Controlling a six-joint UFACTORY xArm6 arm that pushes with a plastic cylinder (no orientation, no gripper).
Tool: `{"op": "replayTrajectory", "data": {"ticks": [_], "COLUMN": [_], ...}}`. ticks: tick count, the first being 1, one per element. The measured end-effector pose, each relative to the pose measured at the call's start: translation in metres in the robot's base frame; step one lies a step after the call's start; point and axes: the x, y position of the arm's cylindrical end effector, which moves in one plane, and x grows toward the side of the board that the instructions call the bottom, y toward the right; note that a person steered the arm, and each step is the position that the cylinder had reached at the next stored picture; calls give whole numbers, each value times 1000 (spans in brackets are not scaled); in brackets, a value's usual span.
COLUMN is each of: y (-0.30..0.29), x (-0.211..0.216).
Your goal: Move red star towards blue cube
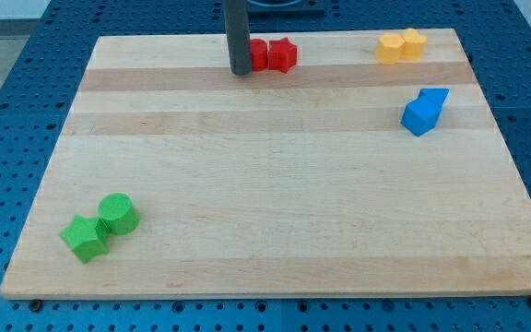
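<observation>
My tip (pixel 241 71) sits on the wooden worktop (pixel 275 203), near the view's top edge. This arm has no end effector that opens or shuts, just a straight dark rod, so there is nothing apart or together to tell about. Right beside my tip, on the view's right of it, is a red block (pixel 258 54). The rod covers part of that block, but I can tell it is round, and it looks like the tip touches it. The red star (pixel 283 55) is just past that red block, on its right side, and the two red ones touch. Far to the right of the red star are two yellow blocks (pixel 402 45), pressed close together near the top right corner. Below the yellow blocks, and to the right and a bit lower than the red star, are the blue cube (pixel 419 116) and another blue block (pixel 435 99) touching it. Far from the red star, near the bottom left corner, are a green star (pixel 85 238) and a round green block (pixel 117 213), side by side.
</observation>
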Motion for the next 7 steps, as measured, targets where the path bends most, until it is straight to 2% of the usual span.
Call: {"op": "replayTrajectory", "data": {"ticks": [1, 3, 5, 7], "y": [0, -43, -49, 24], "x": [0, 0, -47, -51]}}
